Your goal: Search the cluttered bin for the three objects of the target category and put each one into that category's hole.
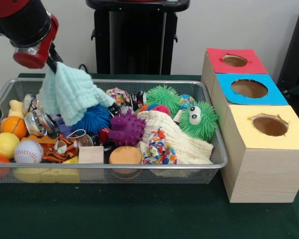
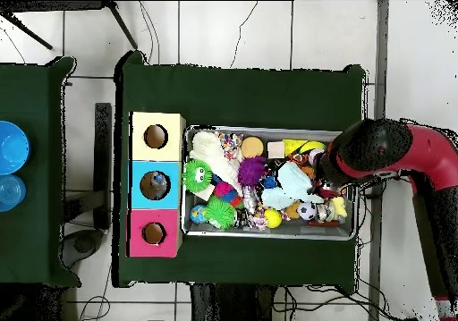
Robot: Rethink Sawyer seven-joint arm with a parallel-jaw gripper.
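Covering the counter [image 1: 139, 214] is a green cloth, on which a wire bin [image 1: 216, 162] of mixed toys is set beside three wooden boxes with holes: yellow [image 1: 268, 127], blue [image 1: 249, 89], red [image 1: 235, 60]. A pale mint cloth [image 1: 69, 94] is seen lifted above the bin's left end, gripped by the jaws [image 1: 53, 64], which are closed on its top edge.

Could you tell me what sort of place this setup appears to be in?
Probably a robotics lab: a red and black robot arm works over a wire-mesh bin of toys, beside wooden boxes with holes, on a green-covered table.
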